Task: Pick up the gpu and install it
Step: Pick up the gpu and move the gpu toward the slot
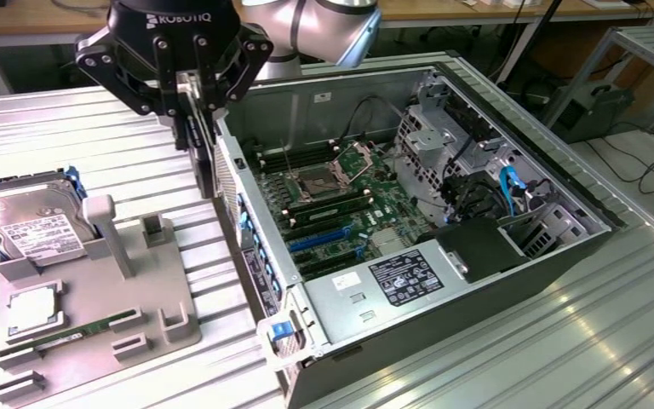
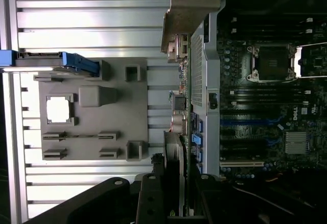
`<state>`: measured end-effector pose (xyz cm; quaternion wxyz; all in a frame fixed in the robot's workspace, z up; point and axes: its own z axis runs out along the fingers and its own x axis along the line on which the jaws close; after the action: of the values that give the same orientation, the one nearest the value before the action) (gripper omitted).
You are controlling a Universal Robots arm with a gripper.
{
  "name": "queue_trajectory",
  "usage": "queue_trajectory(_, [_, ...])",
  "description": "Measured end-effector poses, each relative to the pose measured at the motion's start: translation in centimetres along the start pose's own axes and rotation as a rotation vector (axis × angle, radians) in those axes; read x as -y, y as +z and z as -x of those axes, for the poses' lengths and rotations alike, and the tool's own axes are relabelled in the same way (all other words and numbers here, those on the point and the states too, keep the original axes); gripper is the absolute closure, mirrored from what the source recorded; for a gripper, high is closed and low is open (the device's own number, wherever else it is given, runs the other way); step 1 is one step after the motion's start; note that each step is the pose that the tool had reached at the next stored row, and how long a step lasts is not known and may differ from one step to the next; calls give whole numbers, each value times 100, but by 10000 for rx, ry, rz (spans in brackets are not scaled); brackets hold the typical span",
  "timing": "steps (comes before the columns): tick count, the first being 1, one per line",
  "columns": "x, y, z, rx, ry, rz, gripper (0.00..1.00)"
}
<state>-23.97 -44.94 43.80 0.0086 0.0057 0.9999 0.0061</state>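
The gpu hangs edge-on and upright from my gripper, which is shut on its upper edge. It is a thin dark card, held just outside the rear wall of the open computer case, above that wall's top rim. In the wrist view the gpu runs away from my gripper, with its silvery bracket at the far end and its connectors along one side. The card lines up roughly with the case's rear wall. The motherboard's blue slots lie inside the case, below and to the exterior view's right of the card.
A grey parts holder sits at the exterior view's left. It carries a hard drive, a square processor and a green memory stick. The case holds the motherboard, a processor socket, drive cages and cables.
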Motion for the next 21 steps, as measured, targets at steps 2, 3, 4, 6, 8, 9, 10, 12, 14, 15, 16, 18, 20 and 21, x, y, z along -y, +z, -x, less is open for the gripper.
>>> queue_trajectory(2, [0, 1, 22, 0, 0, 0, 73])
queue_trajectory(3, [0, 1, 32, 0, 0, 0, 73])
queue_trajectory(4, [0, 1, 40, 0, 0, 0, 73])
queue_trajectory(6, [-1, 1, 57, 1, 0, 0, 73])
queue_trajectory(8, [-1, 2, 70, 1, -1, 1, 73])
queue_trajectory(9, [-1, 1, 76, 0, 0, 0, 73])
queue_trajectory(10, [-1, 2, 82, 1, 0, 0, 73])
queue_trajectory(12, [-1, 2, 93, 1, 0, 0, 73])
queue_trajectory(14, [-1, 2, 107, 1, 0, 0, 73])
queue_trajectory(15, [-1, 2, 115, 0, 0, 0, 73])
queue_trajectory(16, [-1, 2, 129, 0, 0, 0, 73])
queue_trajectory(18, [-1, 3, 148, 1, 0, 1, 73])
queue_trajectory(20, [-2, 3, 163, 1, 0, 0, 73])
queue_trajectory(21, [-2, 3, 172, 0, 0, -1, 73])
